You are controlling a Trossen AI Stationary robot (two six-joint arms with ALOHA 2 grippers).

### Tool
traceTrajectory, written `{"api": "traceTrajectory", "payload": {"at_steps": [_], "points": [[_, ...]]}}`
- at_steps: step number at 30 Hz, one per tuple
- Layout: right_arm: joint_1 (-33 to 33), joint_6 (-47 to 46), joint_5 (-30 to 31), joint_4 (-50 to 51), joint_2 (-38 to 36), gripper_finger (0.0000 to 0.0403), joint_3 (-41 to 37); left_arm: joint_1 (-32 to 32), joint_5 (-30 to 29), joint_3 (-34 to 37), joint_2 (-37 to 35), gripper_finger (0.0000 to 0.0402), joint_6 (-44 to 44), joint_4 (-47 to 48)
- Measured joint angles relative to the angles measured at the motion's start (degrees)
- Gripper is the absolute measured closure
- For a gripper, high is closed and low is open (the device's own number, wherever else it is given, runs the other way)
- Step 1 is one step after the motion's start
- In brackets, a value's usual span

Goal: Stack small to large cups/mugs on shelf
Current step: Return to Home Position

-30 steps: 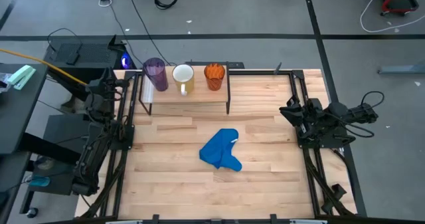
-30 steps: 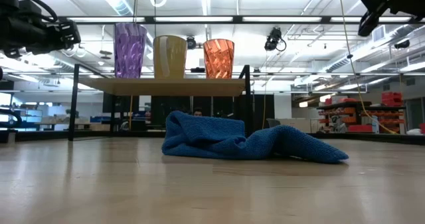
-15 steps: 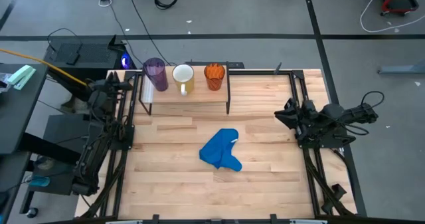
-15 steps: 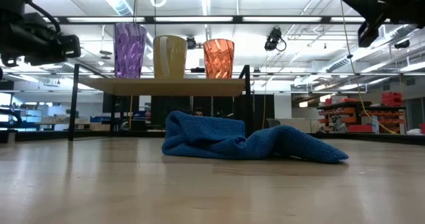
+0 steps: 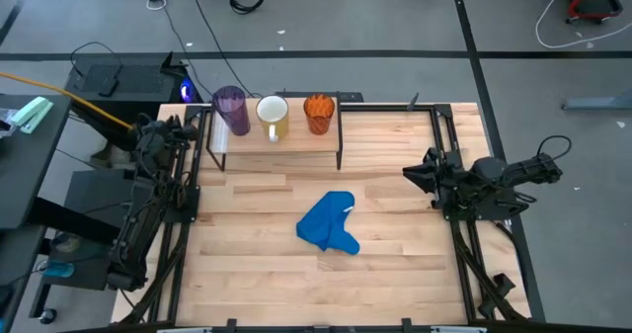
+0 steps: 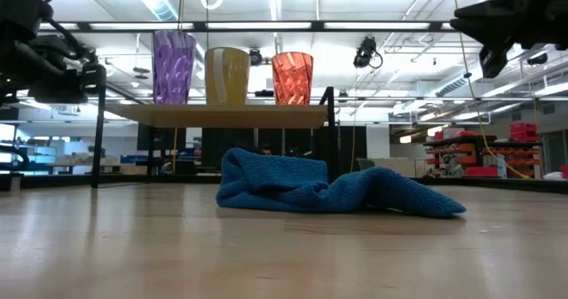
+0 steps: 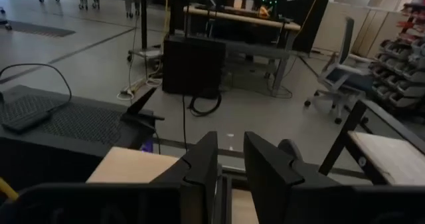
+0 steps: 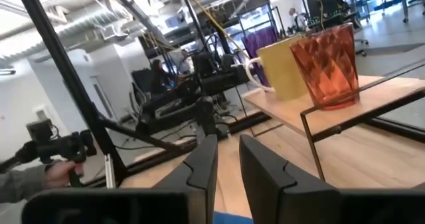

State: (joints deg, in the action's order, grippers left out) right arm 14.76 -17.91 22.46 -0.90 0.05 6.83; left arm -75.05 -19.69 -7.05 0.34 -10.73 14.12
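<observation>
On the shelf [image 5: 296,138], a light-wood board on black legs at the table's far side, three vessels stand upright on their bases in a row. The purple tumbler [image 5: 231,109] is leftmost, the yellow mug [image 5: 273,115] is in the middle and the orange cup [image 5: 318,113] is on the right. My left gripper [image 5: 188,127] hovers slightly open just off the shelf's left end. My right gripper [image 5: 407,174] hovers slightly open above the table's right part, pointing toward the shelf. In the right wrist view the orange cup [image 8: 329,64] and mug [image 8: 282,68] stand ahead.
A crumpled blue cloth [image 5: 329,224] lies on the tabletop near the middle, in front of the shelf. Black frame rails [image 5: 444,145] run along the table's left and right sides. In the right wrist view a person's hand [image 8: 56,174] shows beyond the table.
My right gripper has moved a little toward the table's left edge, away from the right rail. My left arm has dropped a bit. The cups, shelf and cloth have stayed put.
</observation>
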Motion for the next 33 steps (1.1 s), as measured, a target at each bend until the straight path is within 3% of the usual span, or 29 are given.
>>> {"api": "traceTrajectory", "payload": {"at_steps": [20, 33], "points": [[0.0, 2.5, 0.0, 8.6, 0.0, 0.0332, 0.0, 0.0, 0.0, 0.0, 0.0, 0.0321, -0.7, 1.2], [0.0, 1.6, 0.0, 8.6, 0.0, 0.0332, 0.0, 0.0, 0.0, 0.0, 0.0, 0.0311, -0.6, 1.2]]}}
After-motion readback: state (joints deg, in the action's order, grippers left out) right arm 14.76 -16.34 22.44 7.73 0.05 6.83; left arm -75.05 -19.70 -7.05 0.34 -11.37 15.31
